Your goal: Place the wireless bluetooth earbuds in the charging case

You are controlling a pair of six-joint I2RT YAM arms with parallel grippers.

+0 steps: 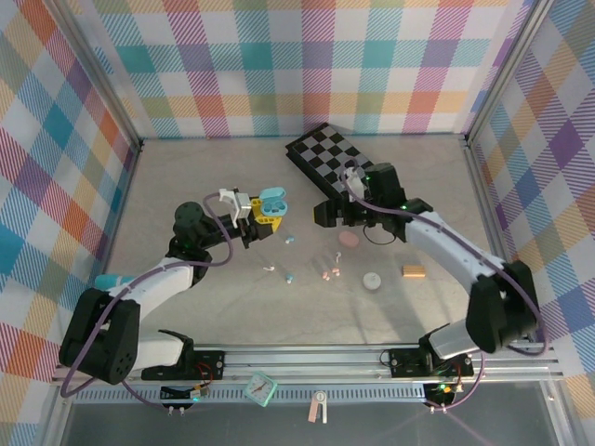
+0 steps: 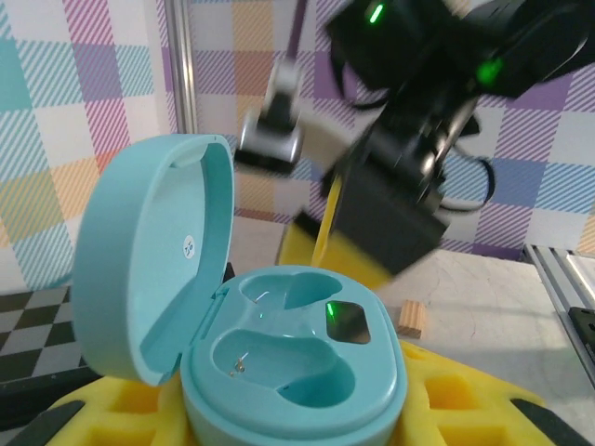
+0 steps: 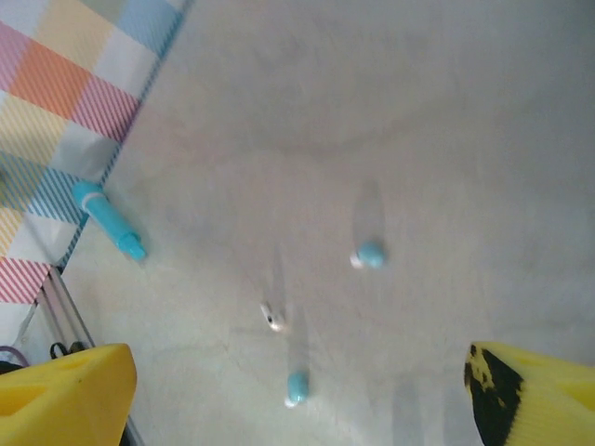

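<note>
Three earbuds (image 3: 372,253) lie on the desk (image 3: 418,111) below your right hand (image 3: 299,362), fingers spread apart, while your left hand (image 1: 262,218) clamps the open charging case (image 2: 297,372).

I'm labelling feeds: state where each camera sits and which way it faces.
Top external: above and behind the robot, looking down on the table; both arms show, the left claw holding the charging case.
Left wrist: on the left arm, facing the open case between its yellow fingers, the right arm beyond.
Right wrist: on the right arm, looking down at the table; yellow fingertips at bottom corners.
Shared: top and right wrist both show pale blue earbuds.
</note>
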